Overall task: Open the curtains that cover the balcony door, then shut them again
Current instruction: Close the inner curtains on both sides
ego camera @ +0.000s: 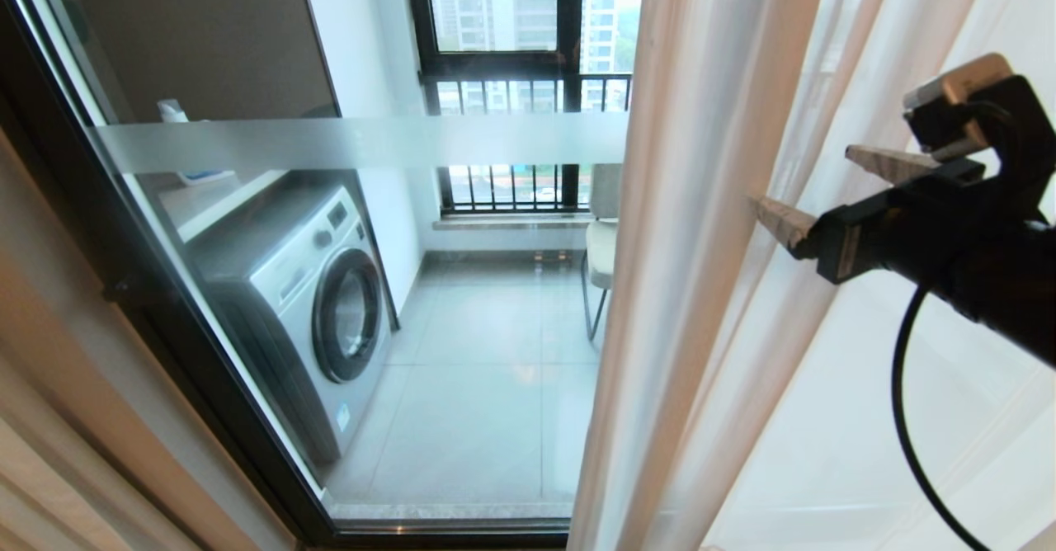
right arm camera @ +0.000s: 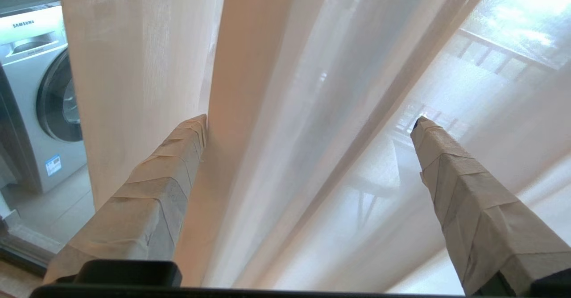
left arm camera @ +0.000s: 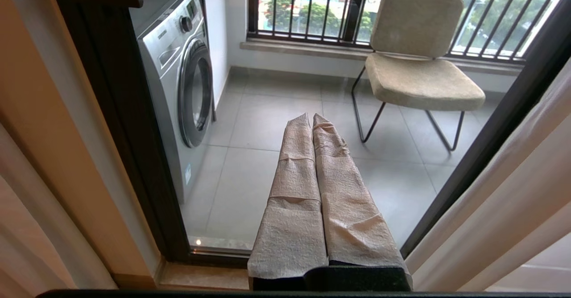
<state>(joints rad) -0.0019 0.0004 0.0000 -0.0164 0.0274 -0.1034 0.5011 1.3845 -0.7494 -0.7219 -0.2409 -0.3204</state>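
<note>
Curtains [ego camera: 701, 287], sheer white, hanging right of the bared balcony door [ego camera: 363, 143] glass: light, limp, likely slippery, so you pinch a gathered leading fold where your right end effector [ego camera: 813, 196] gapes wide, gripping nothing.

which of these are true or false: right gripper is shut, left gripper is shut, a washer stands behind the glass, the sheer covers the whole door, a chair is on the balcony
1. The right gripper is shut. False: its fingers stand wide apart, with folds of the sheer between them.
2. The left gripper is shut. True: its fingers lie together, holding nothing.
3. A washer stands behind the glass. True.
4. The sheer covers the whole door. False: it hangs only on the right side in the head view; the glass to the left is bare.
5. A chair is on the balcony. True.
</note>
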